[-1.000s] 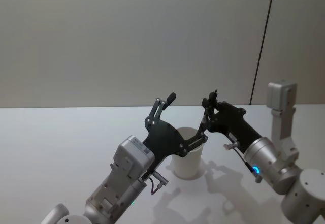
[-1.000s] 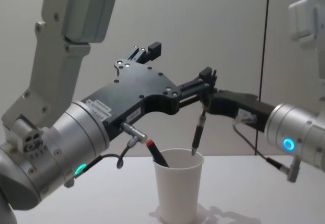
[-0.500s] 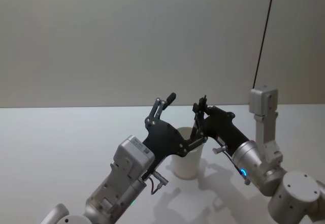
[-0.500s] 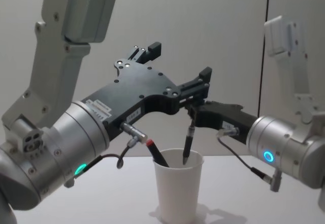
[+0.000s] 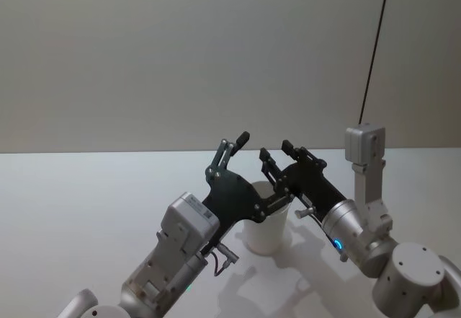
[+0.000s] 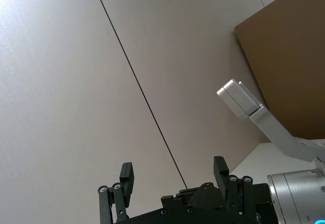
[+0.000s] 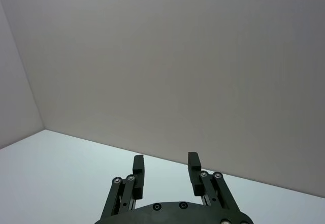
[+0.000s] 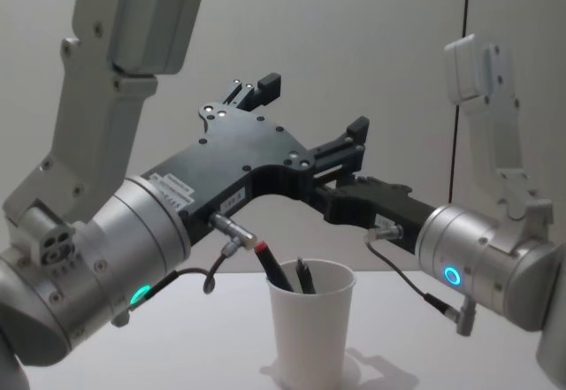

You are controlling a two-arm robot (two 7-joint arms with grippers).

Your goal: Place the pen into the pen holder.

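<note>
The pen holder (image 8: 310,331), a white paper cup, stands on the table, in the head view (image 5: 264,233) between both arms. A black pen (image 8: 304,277) leans inside it, free of any fingers, beside a red-tipped pen (image 8: 274,268). My right gripper (image 5: 276,150) hovers just above the cup's rim with its jaws open and nothing between them, which the right wrist view (image 7: 166,161) confirms. My left gripper (image 8: 314,104) hangs open above the cup too, its fingers spread wide and holding nothing (image 6: 173,169).
The white table (image 5: 86,202) spreads out to the left of the cup. A plain wall with a dark vertical seam (image 5: 373,51) lies behind. The right arm's grey upper link (image 8: 485,80) rises at the right. A brown panel (image 6: 289,66) appears in the left wrist view.
My right gripper moved left and down with the black pen over the cup, then opened. The pen now rests inside the cup. The left arm stayed still.
</note>
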